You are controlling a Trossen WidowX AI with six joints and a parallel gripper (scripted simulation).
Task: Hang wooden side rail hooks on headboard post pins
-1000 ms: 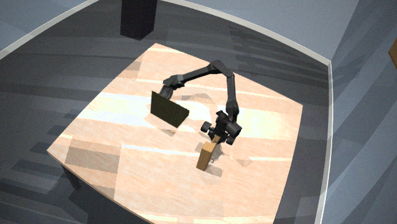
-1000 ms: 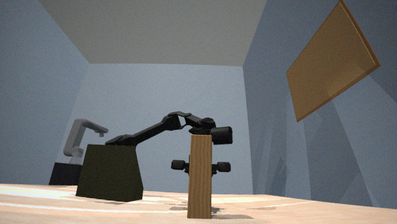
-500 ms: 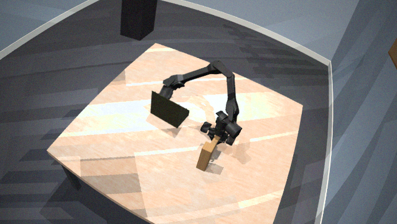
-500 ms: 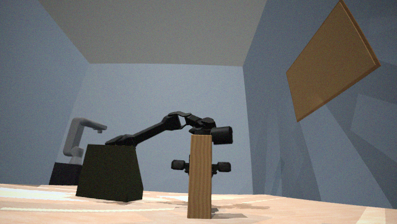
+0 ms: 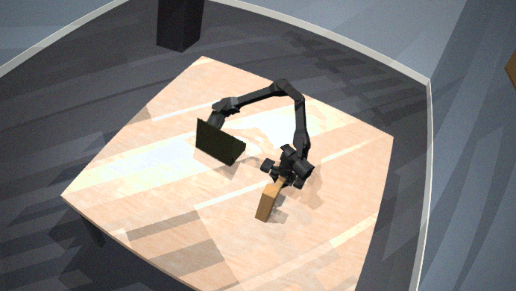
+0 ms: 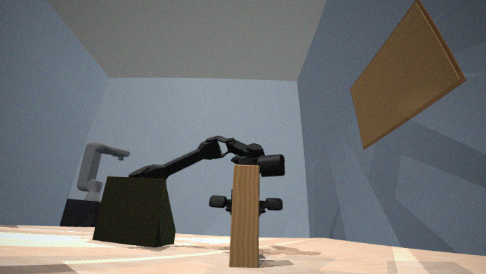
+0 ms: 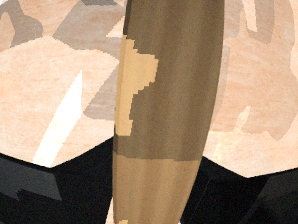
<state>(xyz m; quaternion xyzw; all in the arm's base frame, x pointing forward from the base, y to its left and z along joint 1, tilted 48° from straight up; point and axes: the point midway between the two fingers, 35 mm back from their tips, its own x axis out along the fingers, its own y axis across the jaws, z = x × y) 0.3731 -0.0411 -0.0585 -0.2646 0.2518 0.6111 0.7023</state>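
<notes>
The wooden headboard post (image 5: 264, 206) (image 6: 244, 218) stands upright on the table. The wooden side rail (image 5: 279, 183) (image 7: 172, 100) is a narrow light-brown bar between the post and my gripper in the top view. In the wrist view it runs from the bottom edge up past the top edge. My gripper (image 5: 285, 178) (image 7: 145, 143) is shut on the rail, with one black finger on each side of it. In the exterior view the post hides the rail and most of the gripper. The hooks, pins, slot and the rail's far end cannot be made out.
A dark block (image 5: 218, 145) (image 6: 131, 211) stands on the table (image 5: 164, 220) in front of the arm's base, left of the post. A tan panel (image 6: 407, 77) hangs in the upper right. A grey arm (image 6: 88, 168) on a dark pedestal (image 6: 80, 213) stands in the background.
</notes>
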